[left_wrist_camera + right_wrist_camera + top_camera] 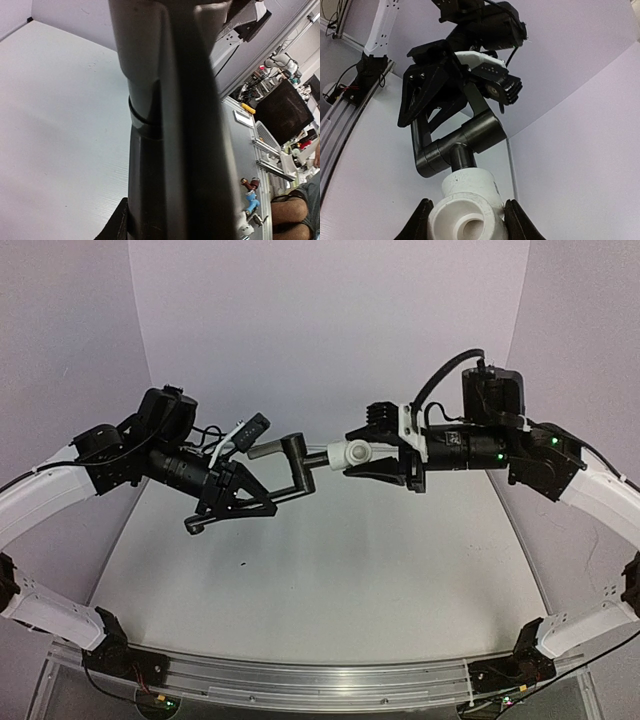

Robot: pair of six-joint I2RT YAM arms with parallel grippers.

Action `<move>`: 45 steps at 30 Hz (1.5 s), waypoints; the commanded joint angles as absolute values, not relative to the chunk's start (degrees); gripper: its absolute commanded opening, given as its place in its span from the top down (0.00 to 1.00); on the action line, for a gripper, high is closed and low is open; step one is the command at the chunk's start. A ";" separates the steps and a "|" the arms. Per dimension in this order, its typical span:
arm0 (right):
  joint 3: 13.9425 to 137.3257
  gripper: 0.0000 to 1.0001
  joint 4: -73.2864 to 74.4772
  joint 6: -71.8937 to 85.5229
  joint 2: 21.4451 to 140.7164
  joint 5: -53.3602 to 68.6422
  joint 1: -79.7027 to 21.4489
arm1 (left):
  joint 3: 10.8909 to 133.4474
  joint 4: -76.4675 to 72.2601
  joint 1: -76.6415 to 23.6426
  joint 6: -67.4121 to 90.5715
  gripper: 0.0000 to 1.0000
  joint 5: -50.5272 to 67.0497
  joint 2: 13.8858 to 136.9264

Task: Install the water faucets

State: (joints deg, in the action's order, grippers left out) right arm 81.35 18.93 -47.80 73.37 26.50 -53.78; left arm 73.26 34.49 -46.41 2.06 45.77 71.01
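A: Where are the black pipe (299, 466) and white fitting (352, 453)?
B: Held in mid-air above the table (330, 600), bent pipe end touching the fitting. Left gripper (262, 499) jaws clamp the pipe; right gripper (466, 222) jaws clamp the fitting.

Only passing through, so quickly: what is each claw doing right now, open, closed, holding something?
Left claw: closed, holding the black pipe.
Right claw: closed on the white fitting.
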 commanded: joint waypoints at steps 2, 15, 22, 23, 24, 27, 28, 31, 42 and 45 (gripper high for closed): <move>85.05 0.95 20.48 -28.83 75.64 24.77 -54.08 | 72.19 27.34 -47.11 -4.94 1.00 37.62 66.33; 90.99 1.00 26.70 4.08 83.43 45.06 -46.38 | 65.59 20.87 -51.41 -16.34 1.00 23.88 62.00; 87.58 1.00 26.38 14.62 86.61 56.59 -43.15 | 64.61 20.31 -55.17 -20.69 1.00 17.42 60.23; 86.80 1.00 26.04 15.98 86.80 58.19 -43.00 | 64.44 20.22 -55.28 -21.08 1.00 17.32 60.05; 86.26 1.00 25.34 17.90 87.04 60.33 -42.84 | 64.29 20.18 -55.41 -21.44 1.00 17.24 59.86; 84.72 1.00 20.66 24.97 87.50 64.61 -42.31 | 64.09 20.27 -55.64 -21.95 1.00 16.62 59.85; 84.22 1.00 19.50 27.27 87.78 65.54 -42.16 | 64.29 20.56 -55.69 -22.01 1.00 16.55 60.04; 83.50 0.75 17.34 30.86 88.02 66.58 -41.40 | 65.35 21.75 -55.72 -20.79 1.00 16.79 60.74; 100.00 0.06 24.65 -3.49 85.67 47.93 -35.25 | 70.64 29.05 -55.39 -7.43 1.00 20.80 63.95; 98.72 0.05 24.60 -19.78 81.94 43.88 -35.31 | 71.37 29.10 -54.41 -2.74 1.00 23.94 64.26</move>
